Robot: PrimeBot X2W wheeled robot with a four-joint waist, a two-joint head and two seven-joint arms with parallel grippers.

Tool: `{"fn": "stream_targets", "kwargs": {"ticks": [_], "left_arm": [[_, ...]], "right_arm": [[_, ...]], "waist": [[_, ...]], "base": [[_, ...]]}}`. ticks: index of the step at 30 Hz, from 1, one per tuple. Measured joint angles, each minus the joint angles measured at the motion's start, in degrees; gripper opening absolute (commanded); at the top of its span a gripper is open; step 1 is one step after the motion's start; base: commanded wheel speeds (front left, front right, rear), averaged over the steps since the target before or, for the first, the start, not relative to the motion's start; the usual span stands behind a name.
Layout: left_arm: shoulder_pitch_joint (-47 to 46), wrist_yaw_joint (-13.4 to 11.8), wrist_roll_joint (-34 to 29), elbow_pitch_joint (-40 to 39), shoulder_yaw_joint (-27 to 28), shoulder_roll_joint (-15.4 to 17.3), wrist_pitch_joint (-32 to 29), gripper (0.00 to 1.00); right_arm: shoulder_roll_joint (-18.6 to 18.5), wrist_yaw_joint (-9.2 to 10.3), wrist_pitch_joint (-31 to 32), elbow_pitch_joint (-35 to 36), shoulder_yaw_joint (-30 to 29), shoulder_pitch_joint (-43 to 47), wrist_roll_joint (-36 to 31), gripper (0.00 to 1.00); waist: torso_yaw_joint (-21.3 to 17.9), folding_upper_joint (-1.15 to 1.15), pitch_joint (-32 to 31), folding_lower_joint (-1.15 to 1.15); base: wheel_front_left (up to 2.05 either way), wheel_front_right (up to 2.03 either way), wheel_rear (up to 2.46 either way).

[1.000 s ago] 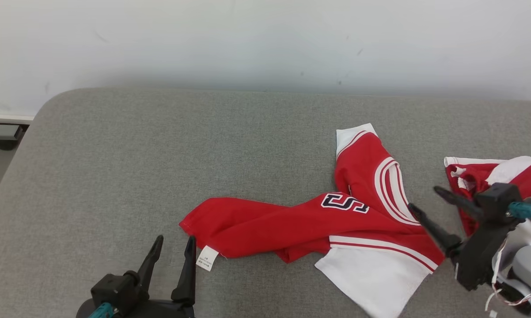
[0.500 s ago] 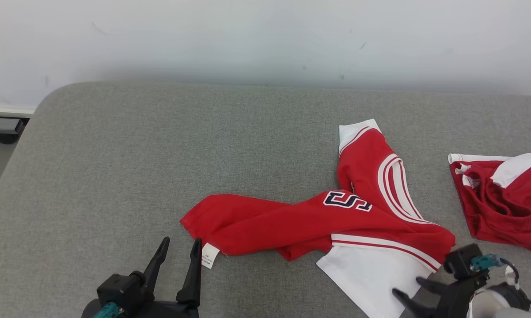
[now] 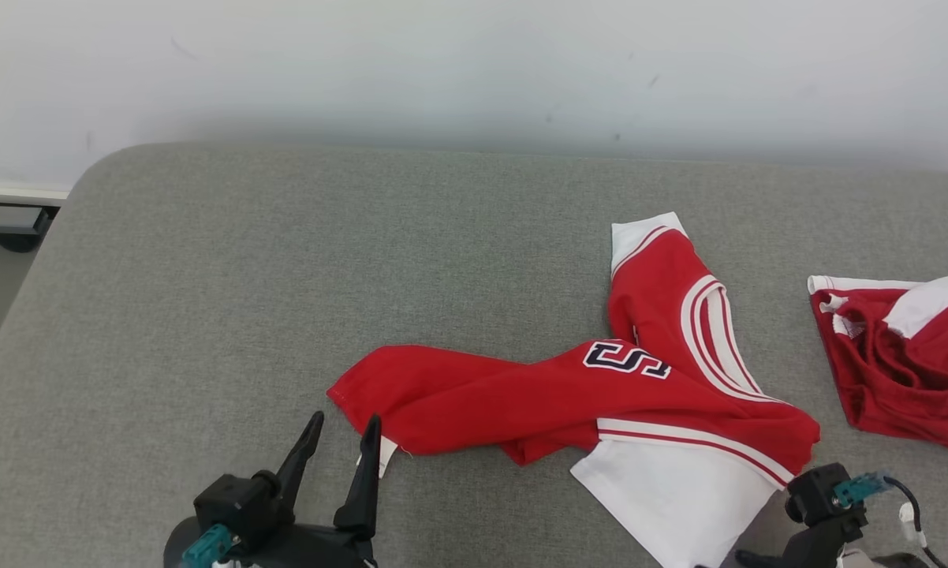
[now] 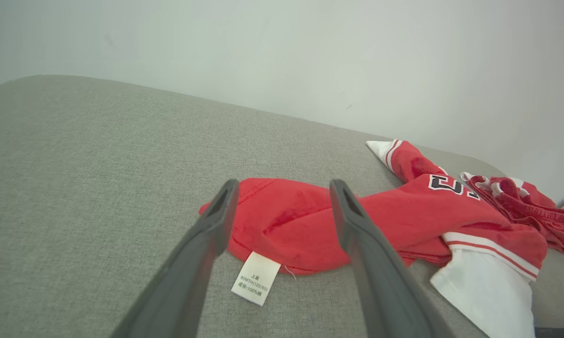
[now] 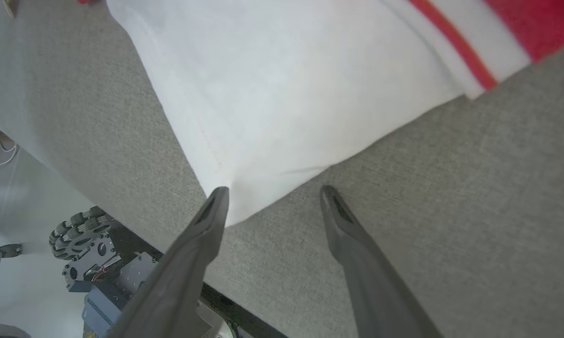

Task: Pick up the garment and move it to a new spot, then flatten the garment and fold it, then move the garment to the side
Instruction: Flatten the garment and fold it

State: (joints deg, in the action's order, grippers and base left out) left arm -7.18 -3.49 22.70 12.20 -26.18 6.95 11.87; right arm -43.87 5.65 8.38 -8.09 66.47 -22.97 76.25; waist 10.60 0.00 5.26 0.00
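The red-and-white jersey (image 3: 537, 394) lies crumpled on the gray padded surface (image 3: 206, 276), its label end just ahead of the released left jaws, its white corner at the released right jaws' tips.

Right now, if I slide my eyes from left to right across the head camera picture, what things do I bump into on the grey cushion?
left fingers → red jersey → second red garment
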Motion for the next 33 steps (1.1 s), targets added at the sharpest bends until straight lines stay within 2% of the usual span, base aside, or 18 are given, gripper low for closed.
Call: {"fn": "stream_targets", "kwargs": {"ticks": [10, 15, 16, 17, 18, 19, 29, 33], "left_arm": [[-0.79, 0.07, 0.0, 1.14, -0.44, -0.69, 0.01, 1.0], [-0.78, 0.05, 0.01, 1.4, -0.21, -0.69, 0.02, 1.0], [-0.78, 0.05, 0.01, 1.44, -0.23, -0.71, 0.02, 1.0], [-0.79, 0.05, 0.01, 1.54, -0.25, -0.73, 0.02, 1.0], [-0.8, 0.07, 0.01, 1.68, -0.32, -0.74, 0.02, 1.0], [-0.8, 0.07, 0.01, 1.74, -0.31, -0.78, 0.02, 1.0], [-0.52, 0.08, 0.51, 2.5, 0.54, -0.46, 0.27, 1.0], [-0.77, 2.37, 0.6, 5.32, -0.62, 0.4, -0.88, 1.0]], "right_arm": [[0.47, 1.2, 2.99, -0.97, 0.42, 0.4, 0.97, 1.0], [2.29, 1.44, 3.87, -3.21, 0.41, 0.1, 0.69, 1.0], [2.6, 1.48, 3.89, -3.76, 0.43, 0.08, 0.65, 0.91], [2.77, 1.48, 3.9, -4.54, 0.52, 0.05, 0.24, 0.47], [2.88, 1.48, 3.9, -5.12, 0.62, 0.03, -0.12, 0.1], [3.03, 1.48, 3.91, -5.63, 0.68, -0.02, -0.68, 0.0], [5.5, 1.46, 2.41, -7.92, -0.22, -1.14, -1.78, 0.0], [5.76, 1.42, -0.35, -5.73, -3.82, -1.37, -0.13, 0.0]], "waist": [[2.64, 0.0, 0.15, 0.0], [3.39, -0.01, -0.03, -0.01], [3.46, -0.01, -0.03, -0.01], [3.54, -0.01, -0.04, -0.01], [3.63, -0.01, -0.06, -0.01], [3.71, -0.01, -0.09, -0.01], [3.01, 0.0, -0.28, 0.0], [2.09, 0.0, -0.17, 0.0]], "base": [[0.0, 0.0, 0.0], [0.0, 0.0, 0.0], [0.0, 0.0, 0.0], [0.0, 0.0, 0.0], [0.0, 0.0, 0.0], [0.0, 0.0, 0.0], [0.0, 0.0, 0.0], [0.0, 0.0, 0.0]]}}
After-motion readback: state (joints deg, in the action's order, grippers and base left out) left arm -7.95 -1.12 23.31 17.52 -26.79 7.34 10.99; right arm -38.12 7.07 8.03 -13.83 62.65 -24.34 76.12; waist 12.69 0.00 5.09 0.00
